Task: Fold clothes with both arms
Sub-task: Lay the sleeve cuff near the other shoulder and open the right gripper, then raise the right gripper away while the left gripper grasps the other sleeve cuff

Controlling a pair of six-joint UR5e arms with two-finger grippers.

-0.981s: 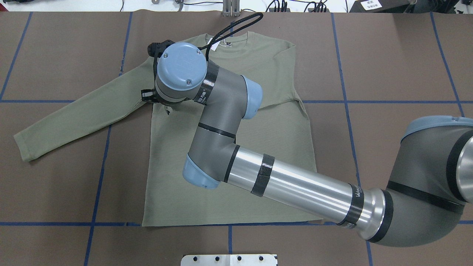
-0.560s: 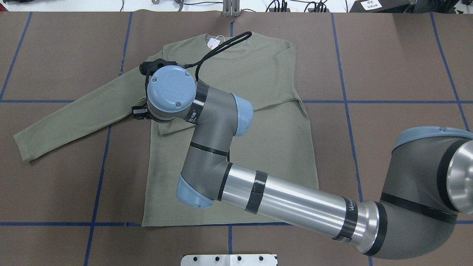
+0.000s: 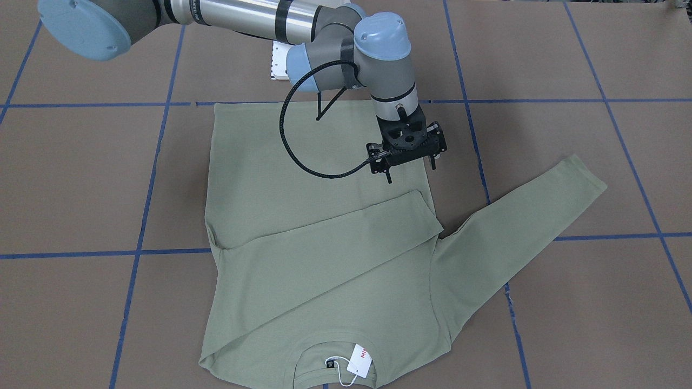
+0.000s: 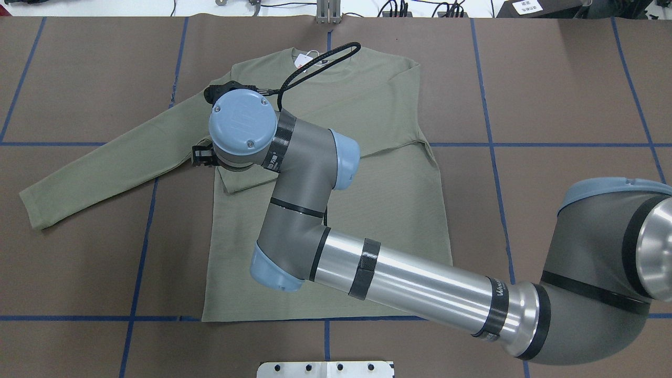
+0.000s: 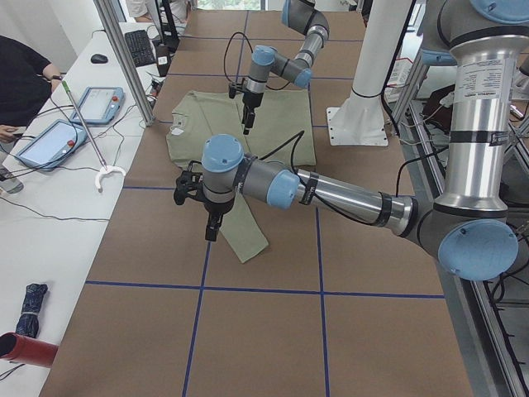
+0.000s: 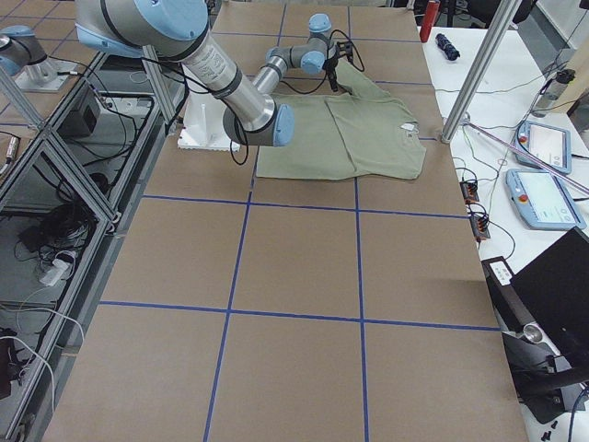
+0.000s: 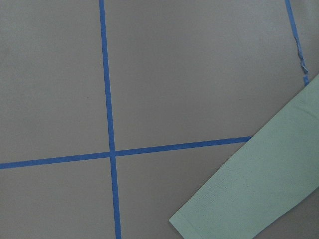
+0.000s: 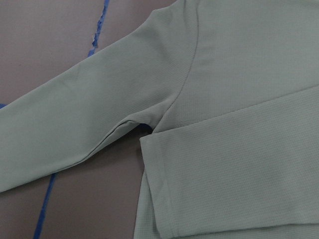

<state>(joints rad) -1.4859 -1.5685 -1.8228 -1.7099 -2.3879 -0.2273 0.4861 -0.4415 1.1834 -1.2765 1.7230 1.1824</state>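
The green shirt lies flat, collar and white tag at the far side. Its right sleeve is folded across the chest, with the cuff near the left armpit. The left sleeve stretches out to the table's left. My right arm reaches across the shirt. Its gripper hangs open well above the body beside that cuff, with nothing between the fingers. My left gripper shows only in the exterior left view, open and empty. Its wrist camera looks down on the left sleeve's end.
Blue tape lines grid the brown table. The white pedestal base sits at the near edge. Beyond the far edge are a side table with tablets, a person and aluminium posts.
The right wrist has shifted left and toward the robot. More of the folded sleeve's cuff now shows lying flat on the shirt. It hardly moved in the last half second.
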